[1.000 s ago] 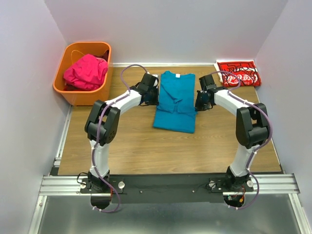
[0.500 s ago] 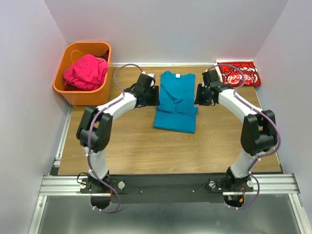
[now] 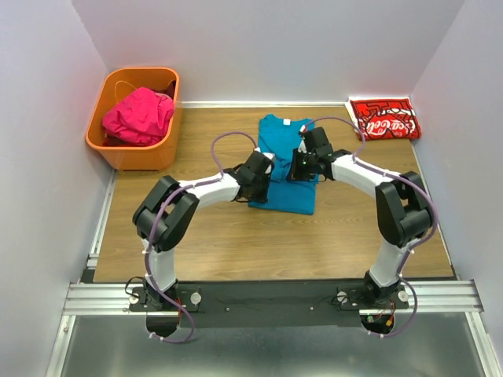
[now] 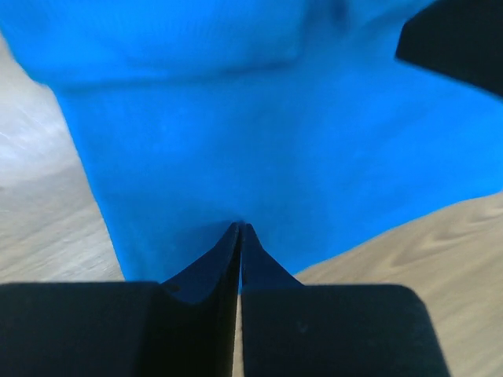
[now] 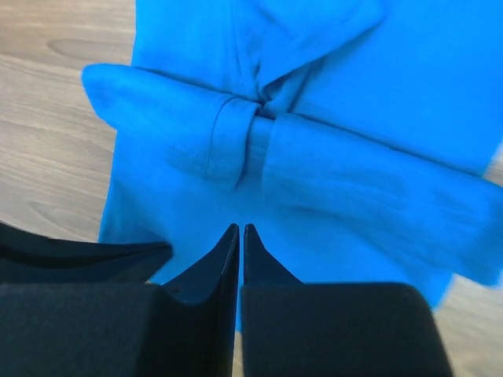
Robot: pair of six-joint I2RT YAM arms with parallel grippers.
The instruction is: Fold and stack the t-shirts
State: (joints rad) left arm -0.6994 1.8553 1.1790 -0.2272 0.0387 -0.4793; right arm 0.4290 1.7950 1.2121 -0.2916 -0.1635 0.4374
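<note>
The teal-blue t-shirt (image 3: 284, 192) lies partly folded at the middle of the table, sleeves tucked in across its body. My left gripper (image 3: 268, 168) is shut, its tips over the shirt's left part; in the left wrist view (image 4: 240, 227) they touch the blue cloth (image 4: 259, 141). My right gripper (image 3: 296, 167) is shut over the shirt's middle, tips just below the folded sleeves (image 5: 240, 228). No cloth shows between either pair of jaws. The red Coca-Cola t-shirt (image 3: 385, 119) lies folded at the far right corner. The magenta-pink t-shirt (image 3: 139, 115) is crumpled in the basket.
The orange plastic basket (image 3: 122, 153) stands at the far left corner. White walls close in the table on three sides. The two grippers are close together over the shirt; the other gripper's black body shows in each wrist view (image 4: 460, 43) (image 5: 75, 251).
Both grippers have moved inward from the shirt's left and right sides, the left one also toward me, onto the teal shirt's middle. The shirt itself has hardly shifted.
</note>
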